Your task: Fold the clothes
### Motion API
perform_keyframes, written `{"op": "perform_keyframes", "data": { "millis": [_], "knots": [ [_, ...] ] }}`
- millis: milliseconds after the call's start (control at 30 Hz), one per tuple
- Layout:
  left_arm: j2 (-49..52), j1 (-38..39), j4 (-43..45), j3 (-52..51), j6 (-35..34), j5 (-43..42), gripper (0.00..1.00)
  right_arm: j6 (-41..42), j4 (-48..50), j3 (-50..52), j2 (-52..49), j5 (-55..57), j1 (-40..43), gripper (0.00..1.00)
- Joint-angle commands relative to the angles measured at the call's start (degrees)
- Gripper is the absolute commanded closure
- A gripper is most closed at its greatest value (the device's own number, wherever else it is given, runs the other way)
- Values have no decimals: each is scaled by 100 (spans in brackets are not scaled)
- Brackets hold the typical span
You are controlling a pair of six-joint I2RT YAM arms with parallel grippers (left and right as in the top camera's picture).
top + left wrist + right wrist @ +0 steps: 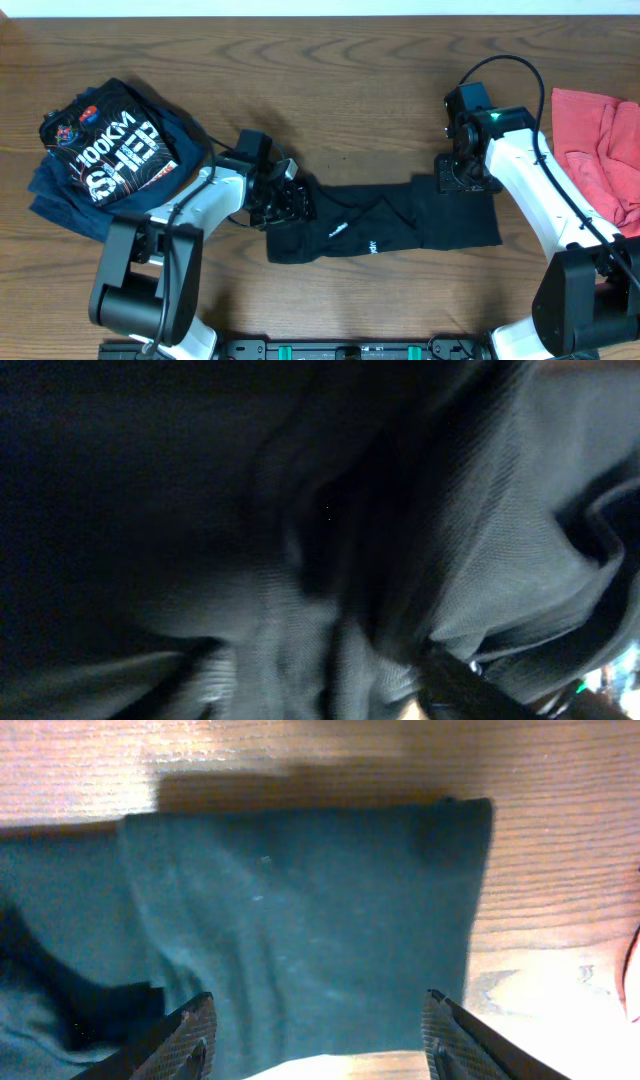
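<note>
The black tee point(390, 230) lies as a long folded strip across the middle of the table, with small white marks near its centre. My left gripper point(285, 200) is pressed into its bunched left end. Black cloth point(480, 540) fills the left wrist view, and two dark fingers show at the lower left and lower right, so the jaws stand open. My right gripper point(462, 180) hovers over the strip's far right corner. In the right wrist view its gripper point(318, 1040) is open, fingers wide apart above the flat cloth point(300, 920), holding nothing.
A navy "100KM" tee point(110, 150) lies crumpled at the left of the table. A red garment point(600, 150) lies at the right edge, past the right arm. Bare wood table point(330, 90) runs behind the black strip.
</note>
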State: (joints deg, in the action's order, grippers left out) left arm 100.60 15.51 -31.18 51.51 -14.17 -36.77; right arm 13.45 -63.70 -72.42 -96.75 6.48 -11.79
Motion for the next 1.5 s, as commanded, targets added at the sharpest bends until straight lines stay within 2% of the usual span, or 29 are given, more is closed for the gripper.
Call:
{"op": "perform_keyframes", "data": {
  "millis": [0,67,167,333,433,633,767,800,833,900,1067,1200,1467],
  "knots": [
    [216,59,-4,-173,105,-7,52,63,-20,-85,52,57,37,36],
    [216,59,26,-173,105,-7,59,63,-20,-85,52,57,37,36],
    [216,59,79,-173,105,-7,61,63,-22,-85,52,57,37,36],
    [192,59,-24,-170,111,-127,47,57,-22,-85,52,57,37,36],
    [66,33,15,-155,498,-833,45,-284,-17,-85,52,-127,31,36],
    [-476,-87,-37,-146,496,-887,44,-385,-39,-85,52,-243,26,36],
    [-748,-79,-131,-146,494,-887,31,-385,-63,-85,52,-245,26,36],
    [-756,-66,-133,-146,494,-887,21,-382,-81,-85,52,-249,24,36],
    [-750,-46,-131,-146,494,-883,2,-382,-92,-85,52,-269,24,36],
    [-688,9,-129,-149,446,-688,2,-385,-101,-85,52,-330,24,36],
    [-535,221,-81,-153,-7,498,2,-382,-96,-85,52,-396,20,36],
    [-417,426,229,-153,-11,577,2,-382,-52,-85,52,-400,15,36],
    [7,907,459,-153,-479,1244,2,-385,-42,-85,52,-463,15,35]
  ]
}}
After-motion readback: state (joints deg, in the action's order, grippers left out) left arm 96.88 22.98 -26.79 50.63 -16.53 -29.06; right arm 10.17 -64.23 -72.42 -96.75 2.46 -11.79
